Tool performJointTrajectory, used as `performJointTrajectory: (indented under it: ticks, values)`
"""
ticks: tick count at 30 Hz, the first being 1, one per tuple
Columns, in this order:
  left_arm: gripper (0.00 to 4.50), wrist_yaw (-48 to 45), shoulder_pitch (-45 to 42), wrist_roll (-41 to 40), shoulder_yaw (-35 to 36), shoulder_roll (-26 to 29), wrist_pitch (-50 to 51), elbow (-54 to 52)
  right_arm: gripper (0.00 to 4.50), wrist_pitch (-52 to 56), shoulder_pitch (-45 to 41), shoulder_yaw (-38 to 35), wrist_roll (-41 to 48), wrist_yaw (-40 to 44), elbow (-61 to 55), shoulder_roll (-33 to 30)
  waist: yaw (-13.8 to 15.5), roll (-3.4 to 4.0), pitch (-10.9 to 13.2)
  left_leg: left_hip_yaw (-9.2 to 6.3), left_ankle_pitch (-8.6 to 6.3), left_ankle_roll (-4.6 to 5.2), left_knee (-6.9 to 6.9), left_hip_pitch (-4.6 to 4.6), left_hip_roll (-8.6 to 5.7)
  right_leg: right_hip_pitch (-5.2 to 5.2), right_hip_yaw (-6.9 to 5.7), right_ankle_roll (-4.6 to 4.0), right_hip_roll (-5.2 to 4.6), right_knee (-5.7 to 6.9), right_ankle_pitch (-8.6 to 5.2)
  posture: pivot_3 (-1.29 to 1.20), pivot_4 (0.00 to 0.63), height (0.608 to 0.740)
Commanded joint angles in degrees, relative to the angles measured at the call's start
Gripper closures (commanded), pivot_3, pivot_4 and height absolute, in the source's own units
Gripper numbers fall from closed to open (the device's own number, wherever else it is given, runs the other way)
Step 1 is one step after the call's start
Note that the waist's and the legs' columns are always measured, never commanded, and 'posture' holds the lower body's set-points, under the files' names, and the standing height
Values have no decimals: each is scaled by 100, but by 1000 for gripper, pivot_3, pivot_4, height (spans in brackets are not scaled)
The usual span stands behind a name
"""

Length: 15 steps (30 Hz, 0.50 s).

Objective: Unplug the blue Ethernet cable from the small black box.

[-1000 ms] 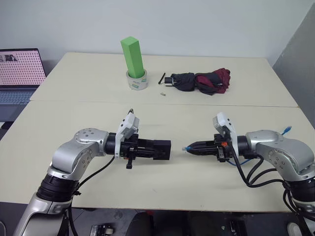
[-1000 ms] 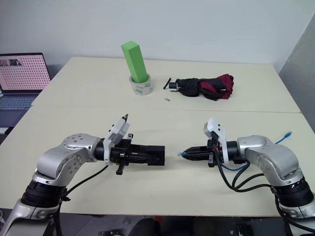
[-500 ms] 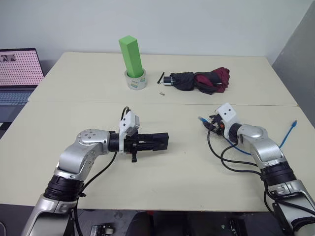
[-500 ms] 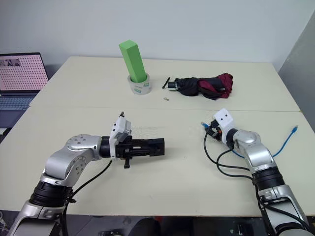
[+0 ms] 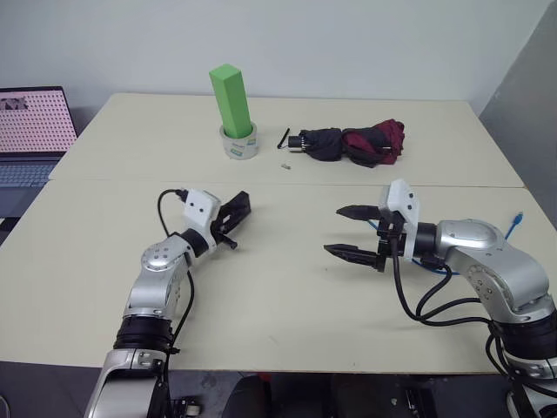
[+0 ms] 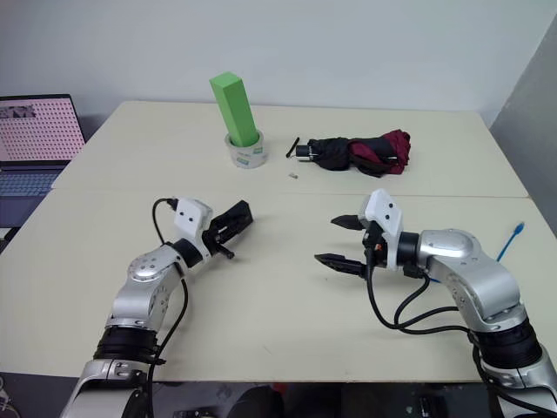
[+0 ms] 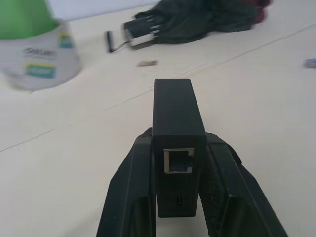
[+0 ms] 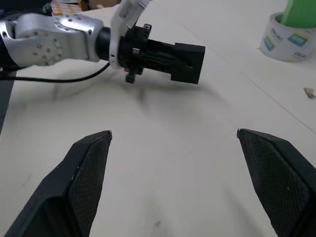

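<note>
My left gripper point(image 5: 235, 212) is shut on the small black box point(image 7: 177, 118), which sticks out past its fingertips. The box's port point(image 7: 178, 160) faces the left wrist camera and is empty. My right gripper point(image 5: 352, 232) hangs open over the middle of the near table with nothing between its fingers point(image 8: 89, 168); the box point(image 8: 187, 57) is held well away from it. The blue Ethernet cable point(image 5: 515, 223) trails behind my right arm, one plug end showing near the table's right edge. It is not joined to the box.
A green block point(image 5: 230, 97) stands in a roll of tape point(image 5: 239, 144) at the back. A folded black-and-maroon umbrella point(image 5: 352, 144) lies to its right, with a small scrap point(image 5: 285, 164) in front. A laptop point(image 5: 30, 131) sits at the far left.
My right gripper has opened, let go of the blue plug and swung back towards the middle. My left arm has carried the box away to the left and turned it towards the far side.
</note>
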Motion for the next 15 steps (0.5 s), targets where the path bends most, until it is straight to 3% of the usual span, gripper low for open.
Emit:
performJointTrajectory:
  ticks: [1,5,7,9,15]
  values:
    - [3716,210,-135,9,205,-121,-344,315,191,77,-179,38,43,-81,-197,65,2,0,0,0,0,0,0,0,-1,0,0,0,-1,-1,0,0,150,740]
    - [3716,254,-57,97,176,-169,-469,560,191,112,-204,94,3,-124,-201,96,7,-3,-3,0,1,-1,1,1,-3,3,-2,0,-4,-1,0,0,150,740]
    - [3009,205,-7,48,188,-181,-410,562,111,129,-202,86,2,-148,-210,87,4,-3,-3,1,1,-1,1,2,-3,3,-1,0,-4,0,0,0,150,740]
    - [2790,113,113,45,155,-140,-360,466,111,151,-176,101,-16,-181,-241,71,0,-3,-3,0,1,-1,1,4,-3,4,-1,0,-4,2,0,0,150,740]
    - [1568,99,583,40,183,0,-46,-140,111,218,-42,85,-24,-290,-348,41,-5,-2,-3,0,1,-1,-2,3,-1,3,-3,0,-4,0,0,0,150,740]
